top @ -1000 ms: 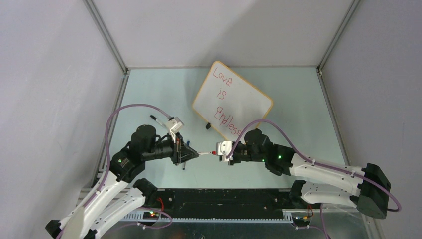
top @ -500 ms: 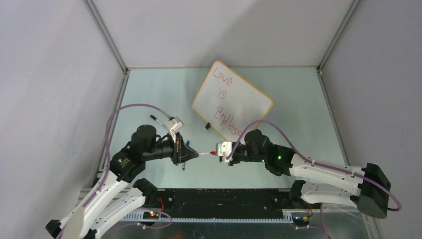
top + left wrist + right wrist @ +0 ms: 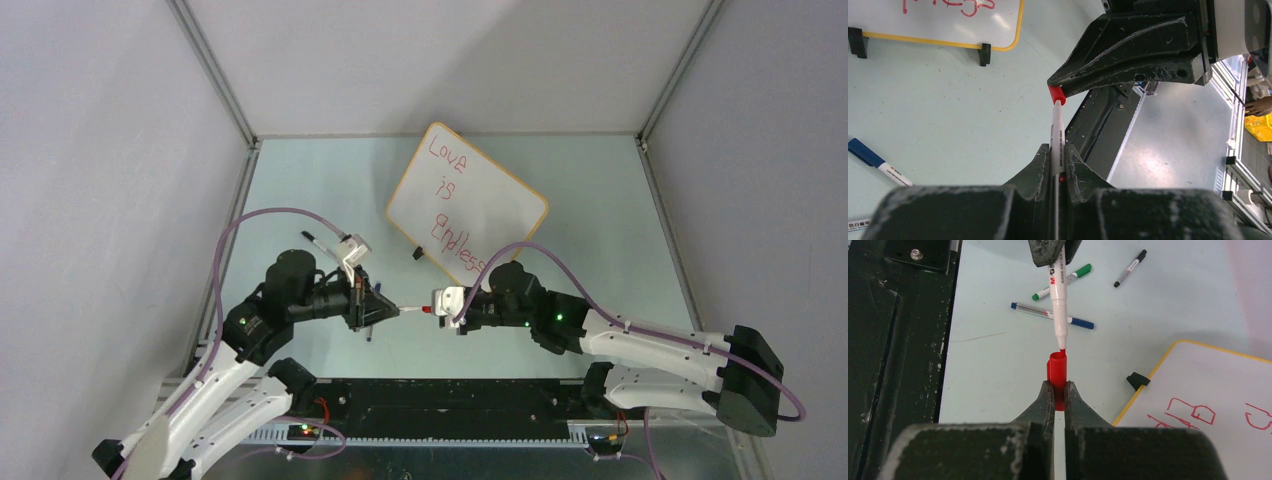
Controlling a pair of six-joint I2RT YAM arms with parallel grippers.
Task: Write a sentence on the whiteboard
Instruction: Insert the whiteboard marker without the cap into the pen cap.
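Two arms meet low over the near desk (image 3: 600, 200). The left fingers (image 3: 1047, 159) are clamped on a red marker (image 3: 1056, 135). Its long axis runs left to right, with the tip pointing right at the open mouth of a red cap (image 3: 1057, 371). The right fingers (image 3: 1048, 396) are pinched on that cap.

Beyond them, at the far middle of the desk, the whiteboard (image 3: 500, 195) stands on its black clip feet, turned diagonally. Its footed long edge runs from far left toward near right. The sentence (image 3: 452, 205) follows that slant in three red lines: "Love" farthest, "is" below it, and "Endless" nearest the arms.
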